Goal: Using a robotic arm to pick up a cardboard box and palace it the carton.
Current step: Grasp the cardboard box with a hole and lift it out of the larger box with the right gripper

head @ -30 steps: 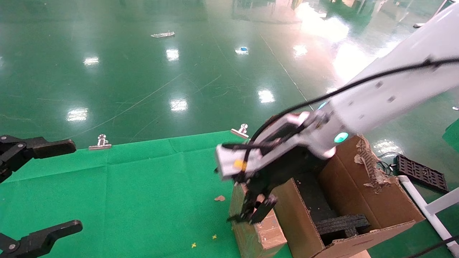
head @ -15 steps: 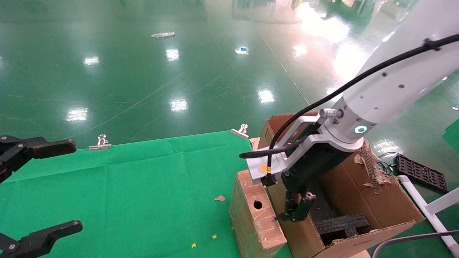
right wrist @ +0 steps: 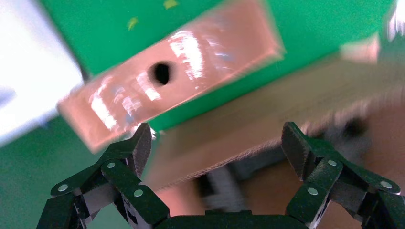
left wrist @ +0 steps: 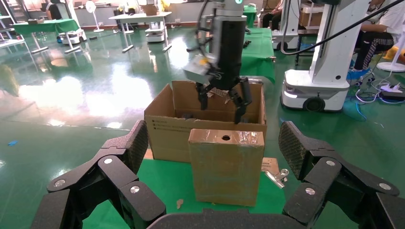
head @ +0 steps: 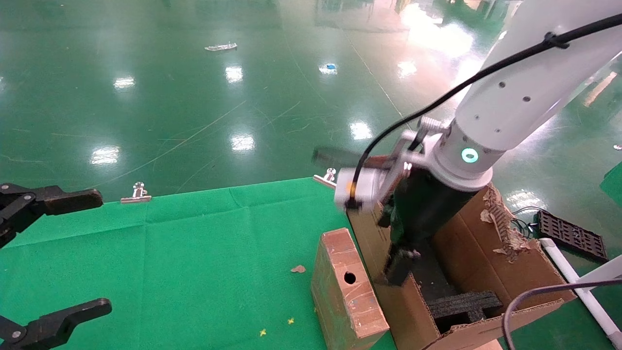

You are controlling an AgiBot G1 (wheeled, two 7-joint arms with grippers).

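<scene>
Above the carton, right gripper fingers spread, empty

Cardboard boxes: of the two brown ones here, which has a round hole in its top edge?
The small slim brown cardboard box, standing upright on the green cloth. The large flapped brown carton beside it is open-topped, with black foam inside.

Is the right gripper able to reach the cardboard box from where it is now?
Probably yes. The right gripper hangs open over the carton, just beside the cardboard box, which stands upright on the green cloth near the carton's outer wall. Its taped top edge is uncovered.
</scene>
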